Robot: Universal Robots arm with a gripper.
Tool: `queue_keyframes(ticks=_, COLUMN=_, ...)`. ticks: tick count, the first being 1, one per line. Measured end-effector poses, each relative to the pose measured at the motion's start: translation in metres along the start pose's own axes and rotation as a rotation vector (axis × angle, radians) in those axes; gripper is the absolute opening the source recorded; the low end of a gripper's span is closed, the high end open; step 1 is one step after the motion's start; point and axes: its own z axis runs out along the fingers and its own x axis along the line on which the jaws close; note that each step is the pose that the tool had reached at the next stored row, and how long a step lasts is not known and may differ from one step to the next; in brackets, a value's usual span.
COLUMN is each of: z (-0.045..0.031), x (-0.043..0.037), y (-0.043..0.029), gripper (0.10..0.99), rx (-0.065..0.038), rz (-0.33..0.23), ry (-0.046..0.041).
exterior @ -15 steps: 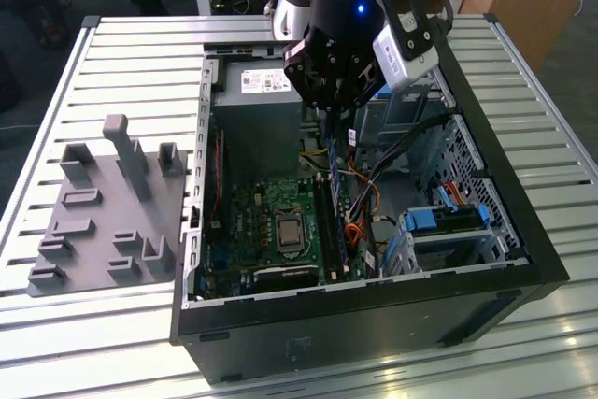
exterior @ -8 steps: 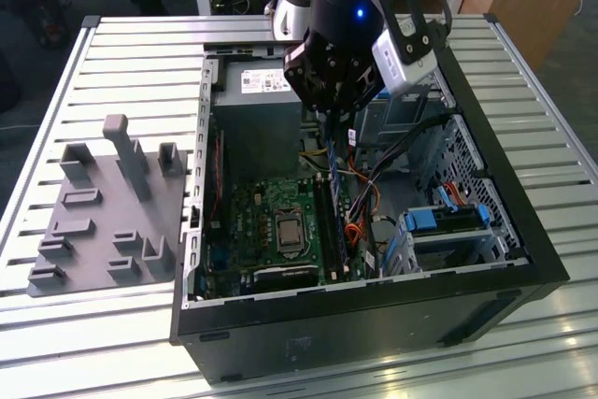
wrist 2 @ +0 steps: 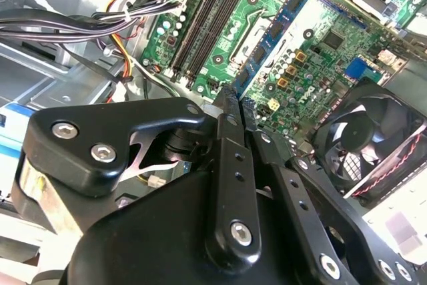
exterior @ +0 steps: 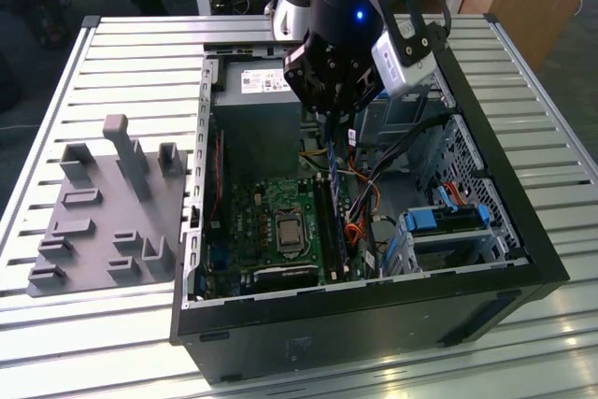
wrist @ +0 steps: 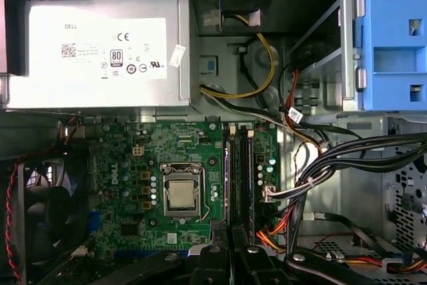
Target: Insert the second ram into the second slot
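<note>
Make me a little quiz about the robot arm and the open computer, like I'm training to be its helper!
1. True or false: the pincer is shut on the thin blue circuit-board ram stick.
2. Pick one: what lies on the slatted metal table, at the exterior view's left of the black computer case?
A. a grey plastic fixture tray
B. a red toolbox
C. a white keyboard
3. Fill in: beside the green motherboard sits a black cooling ____ with blades.

Key: 1 true; 2 A; 3 fan.
</note>
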Motion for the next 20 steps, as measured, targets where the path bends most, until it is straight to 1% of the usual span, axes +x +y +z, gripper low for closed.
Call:
queue_keyframes(ticks=5, z=0.0019, x=0.0, y=0.0, gripper=0.137, rx=0.0, rz=0.0, ry=0.0001)
queue_keyframes(ticks=10, z=0.0051, x=0.0, y=0.0, gripper=0.137, rx=0.001, rz=0.0, ry=0.0061)
queue_keyframes(ticks=20, z=0.0084, x=-0.0001, y=-0.0001, gripper=0.137, rx=0.001, rz=0.0, ry=0.0094)
